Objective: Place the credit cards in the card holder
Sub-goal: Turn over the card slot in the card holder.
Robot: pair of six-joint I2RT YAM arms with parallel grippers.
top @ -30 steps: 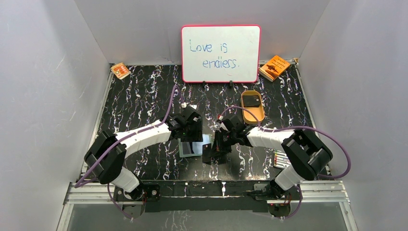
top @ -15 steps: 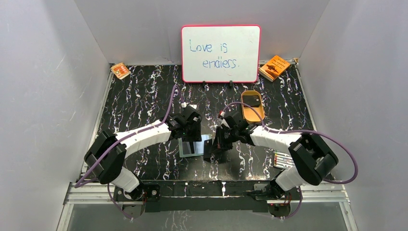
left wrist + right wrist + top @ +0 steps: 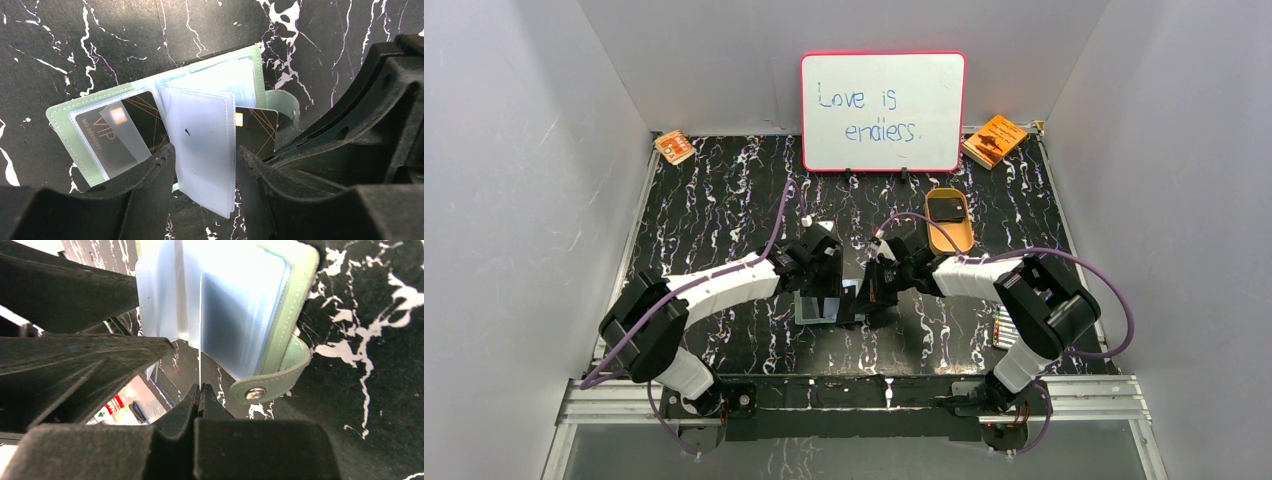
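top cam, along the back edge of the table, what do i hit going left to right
small orange booklet → whiteboard → larger orange booklet

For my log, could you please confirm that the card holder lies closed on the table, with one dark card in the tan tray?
Not quite: the card holder lies open on the table, not closed, as the left wrist view shows. One dark card is indeed in the tan tray.
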